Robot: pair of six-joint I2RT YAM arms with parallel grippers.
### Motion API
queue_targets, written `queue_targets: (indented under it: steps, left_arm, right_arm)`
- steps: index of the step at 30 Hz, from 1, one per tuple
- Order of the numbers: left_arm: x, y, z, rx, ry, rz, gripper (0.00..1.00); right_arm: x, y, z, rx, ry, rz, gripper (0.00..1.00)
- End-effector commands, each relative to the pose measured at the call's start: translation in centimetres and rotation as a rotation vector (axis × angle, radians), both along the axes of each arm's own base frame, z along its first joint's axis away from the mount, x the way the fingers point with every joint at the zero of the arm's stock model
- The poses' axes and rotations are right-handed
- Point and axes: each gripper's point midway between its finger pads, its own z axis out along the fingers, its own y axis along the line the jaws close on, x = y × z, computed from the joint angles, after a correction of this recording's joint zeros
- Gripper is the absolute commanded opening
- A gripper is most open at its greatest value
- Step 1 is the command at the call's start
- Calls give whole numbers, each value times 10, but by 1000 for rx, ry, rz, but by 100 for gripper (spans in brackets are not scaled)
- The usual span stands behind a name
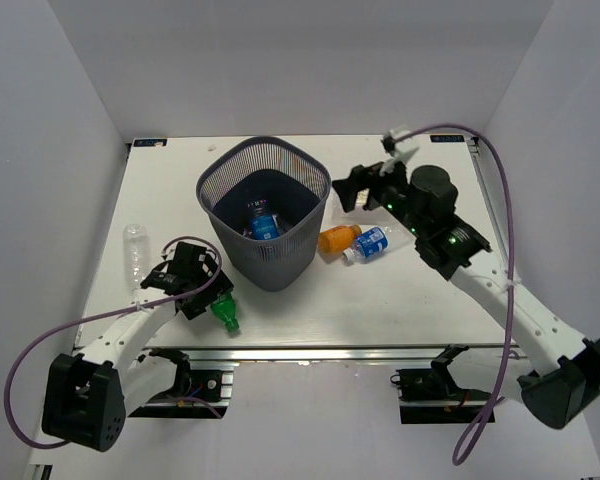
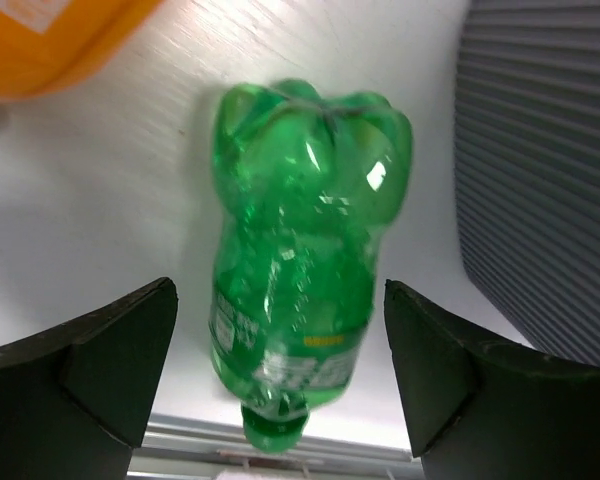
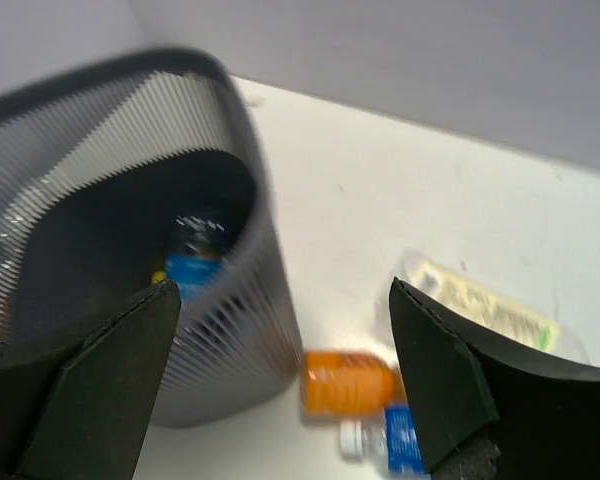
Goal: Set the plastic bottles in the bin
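**Green bottle at the table's lip, fingers wide on both sides**

The left gripper (image 2: 280, 340) hangs over the green bottle (image 2: 302, 250) with its fingers spread wide, one on each side and neither touching it. The bottle lies on its side with its cap toward the near edge of the table (image 1: 400, 290), just beside the bin (image 1: 275, 262).

The plastic looks thin, glossy and rounded, with a lobed base. An off-centre squeeze could squirt it forward over that edge, or roll it against the bin's wall. The outer finger also has little room beside the mesh and could nudge the bin.

The right gripper (image 3: 282, 300) is wide open and empty, up near the bin's rim. An orange bottle (image 1: 337, 238) and a blue-labelled bottle (image 1: 370, 244) lie touching below it, and a clear white-labelled one (image 3: 480, 300) is near them. Lifting one could knock the other away.

A clear bottle (image 1: 134, 250) lies alone at the far left. At least one blue-labelled bottle (image 1: 263, 225) is in the bin.
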Motion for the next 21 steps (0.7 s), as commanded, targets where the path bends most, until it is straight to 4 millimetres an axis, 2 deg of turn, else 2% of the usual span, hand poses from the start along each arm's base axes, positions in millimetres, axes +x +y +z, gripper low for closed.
queue_targets:
  steps: [1, 3, 4, 5, 6, 8, 12, 13, 15, 16, 18, 19, 21]
  left_arm:
    - [9, 5, -3, 28, -35, 43, 92]
    - [10, 5, -8, 25, -45, 52, 89]
    - [9, 5, -9, 23, -43, 56, 87]
    - [11, 4, -9, 18, -47, 57, 81]
    - [11, 3, -8, 13, -47, 57, 78]
    - [10, 6, -5, 27, -41, 60, 72]
    - [14, 15, 15, 63, -90, 86, 44]
    - [17, 19, 31, 71, -132, 109, 39]
    - [22, 24, 52, 80, -192, 134, 39]
    - [27, 32, 75, 98, -260, 164, 39]
    - [31, 40, 99, 121, -326, 199, 39]
    - [34, 51, 121, 159, -371, 246, 39]
    - [32, 65, 139, 210, -387, 303, 39]
  right_arm:
    - [6, -40, -4, 131, 22, -125, 89]
    - [0, -56, -20, 155, 61, -158, 89]
    - [1, -66, -24, 163, 69, -184, 89]
    - [-3, -72, -24, 175, 71, -189, 89]
    - [-4, -76, -32, 169, 84, -200, 89]
    - [-6, -85, -34, 169, 83, -228, 89]
    - [-5, -99, -49, 143, 104, -287, 89]
    - [-4, -102, -55, 140, 113, -305, 89]
    - [-2, -105, -56, 144, 123, -316, 89]
    - [-2, -103, -55, 150, 126, -307, 89]
    - [-3, -103, -55, 152, 128, -299, 89]
    - [-3, -103, -58, 152, 133, -300, 89]
    - [-4, -106, -61, 150, 134, -308, 89]
